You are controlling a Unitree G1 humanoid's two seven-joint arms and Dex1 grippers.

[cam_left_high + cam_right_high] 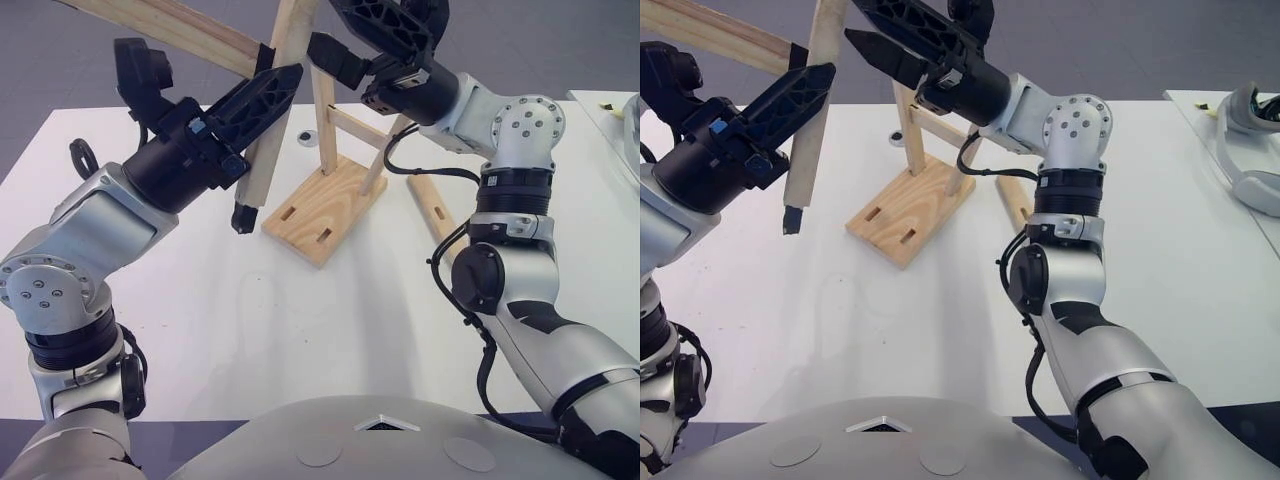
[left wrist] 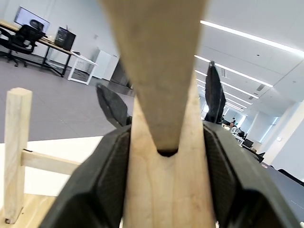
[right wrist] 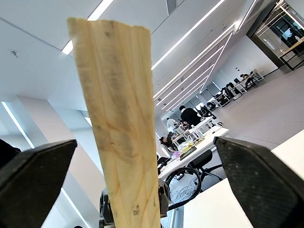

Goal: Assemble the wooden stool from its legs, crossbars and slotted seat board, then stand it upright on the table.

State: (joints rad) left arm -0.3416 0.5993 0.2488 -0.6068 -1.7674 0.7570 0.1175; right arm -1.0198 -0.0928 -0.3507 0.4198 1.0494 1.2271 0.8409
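My left gripper [image 1: 255, 100] is shut on a wooden leg [image 1: 262, 150] and holds it tilted above the table, black-capped foot down. A crossbar [image 1: 170, 25] runs from this leg up and to the left. In the left wrist view the leg [image 2: 161, 180] is clamped between the black fingers [image 2: 95, 180]. The slotted seat board [image 1: 325, 210] lies on the table with two legs and a crossbar [image 1: 345, 122] standing in it. My right gripper [image 1: 855, 20] is open at the held leg's upper end. In the right wrist view that leg [image 3: 123, 133] stands between the spread fingers [image 3: 33, 180].
A loose wooden piece [image 1: 435, 215] lies on the table right of the seat board, under my right arm. A small dark object [image 1: 305, 138] sits behind the board. On a neighbouring table at the far right lies a grey device [image 1: 1250, 150]. The near half of the white table [image 1: 300, 340] is bare.
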